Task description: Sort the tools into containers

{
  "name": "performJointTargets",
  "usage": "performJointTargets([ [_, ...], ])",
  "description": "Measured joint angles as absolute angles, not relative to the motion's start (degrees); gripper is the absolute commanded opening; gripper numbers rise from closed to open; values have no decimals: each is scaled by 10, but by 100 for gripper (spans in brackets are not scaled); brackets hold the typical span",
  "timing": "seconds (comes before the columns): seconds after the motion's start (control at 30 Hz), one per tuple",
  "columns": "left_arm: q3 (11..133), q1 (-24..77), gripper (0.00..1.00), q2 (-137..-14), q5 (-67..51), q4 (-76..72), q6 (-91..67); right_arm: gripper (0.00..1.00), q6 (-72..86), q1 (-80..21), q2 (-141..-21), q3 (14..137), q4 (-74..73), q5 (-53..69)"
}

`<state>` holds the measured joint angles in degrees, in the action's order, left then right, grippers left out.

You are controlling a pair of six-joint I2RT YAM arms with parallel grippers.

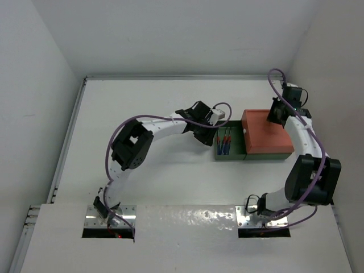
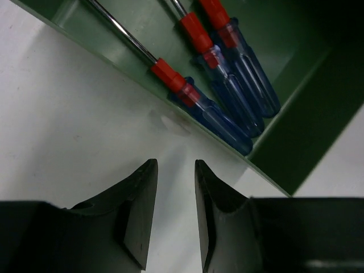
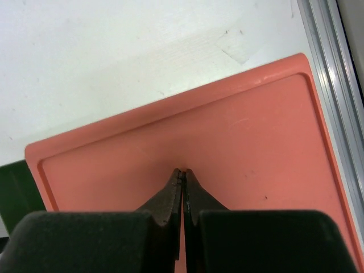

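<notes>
Three screwdrivers [image 1: 226,141] with blue-and-red handles lie side by side in the dark green tray [image 1: 230,157]. The left wrist view shows them close up [image 2: 227,96] inside the tray's wall [image 2: 301,136]. My left gripper [image 2: 176,165] is open and empty over the white table, just outside the green tray's left wall [image 1: 207,139]. The orange-red tray [image 1: 264,133] stands against the green tray's right side. My right gripper [image 3: 182,170] is shut on nothing and sits low over the orange-red tray's bare surface [image 3: 256,136]. No pliers are in view.
A metal rail [image 3: 330,57] runs along the table's right edge, close to the orange-red tray. White walls enclose the table at the back and sides. A raised strip [image 1: 68,142] borders the left edge. A corner of the green tray [image 3: 14,193] shows in the right wrist view.
</notes>
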<state>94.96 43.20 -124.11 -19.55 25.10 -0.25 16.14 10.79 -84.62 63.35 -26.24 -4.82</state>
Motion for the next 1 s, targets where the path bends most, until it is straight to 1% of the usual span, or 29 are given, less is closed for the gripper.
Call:
performJointTargets([
  [0.27, 1006, 441, 31, -1307, -198, 246, -23, 0, 165, 109, -823, 581, -170, -32],
  [0.43, 1040, 457, 38, -1340, -211, 208, -60, 0, 165, 109, -823, 566, -137, -19],
  [0.57, 1100, 470, 42, -1377, -224, 170, -93, 0, 165, 110, -822, 557, -119, -8],
  [0.6, 1115, 474, 44, -1386, -228, 156, -101, 0, 165, 111, -821, 555, -114, -6],
  [0.63, 1126, 477, 49, -1392, -231, 144, -109, 0, 165, 111, -821, 553, -110, -3],
  [0.7, 1145, 483, 53, -1405, -237, 120, -125, 0, 165, 112, -819, 547, -101, 1],
  [0.83, 1185, 488, 54, -1431, -244, 90, -142, 0, 165, 112, -816, 542, -93, 3],
  [0.93, 1188, 487, 58, -1437, -244, 88, -147, 0, 165, 112, -816, 541, -91, 4],
  [1.0, 1188, 486, 58, -1437, -244, 88, -149, 0, 167, 112, -816, 541, -91, 5],
])
